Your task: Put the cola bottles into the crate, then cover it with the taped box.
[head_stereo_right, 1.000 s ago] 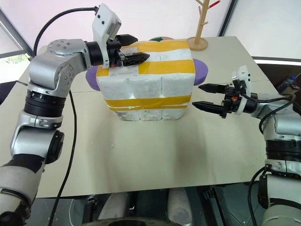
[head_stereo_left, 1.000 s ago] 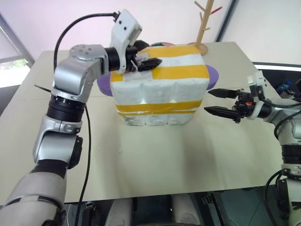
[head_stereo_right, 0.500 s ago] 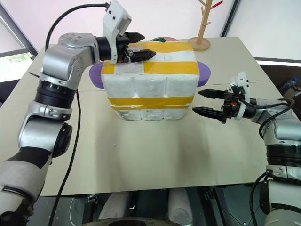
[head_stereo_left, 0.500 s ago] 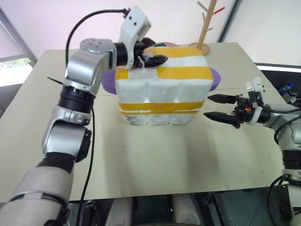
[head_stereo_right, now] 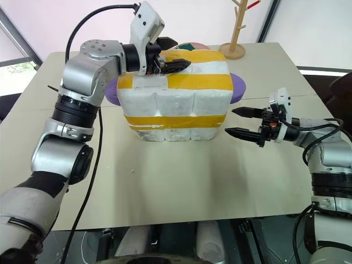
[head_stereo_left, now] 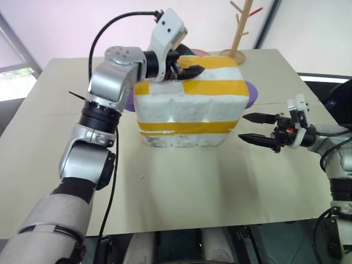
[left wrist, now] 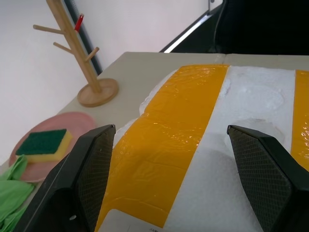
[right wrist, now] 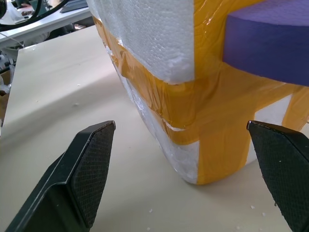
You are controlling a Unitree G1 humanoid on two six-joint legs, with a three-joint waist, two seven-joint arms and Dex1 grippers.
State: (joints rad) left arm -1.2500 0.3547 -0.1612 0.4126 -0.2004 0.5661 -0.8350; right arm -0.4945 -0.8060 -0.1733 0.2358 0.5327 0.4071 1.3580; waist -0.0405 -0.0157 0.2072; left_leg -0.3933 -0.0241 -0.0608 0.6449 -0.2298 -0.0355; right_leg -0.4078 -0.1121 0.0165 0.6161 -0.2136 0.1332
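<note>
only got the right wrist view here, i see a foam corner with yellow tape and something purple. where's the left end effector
Observer: The left end effector is over the top of the taped box, at its left rear edge, jaws apart and gripping nothing.
Operator: what's that purple thing
Observer: A flat purple piece sticking out from the box's side above the table, with another on the opposite side.
Operator: is my right end effector touching the box
Observer: No. The right end effector is open beside the box's right side, with a gap of bare table between them.
Operator: anything behind the box
Observer: A wooden mug tree and a pink plate with a green sponge on it.
</note>
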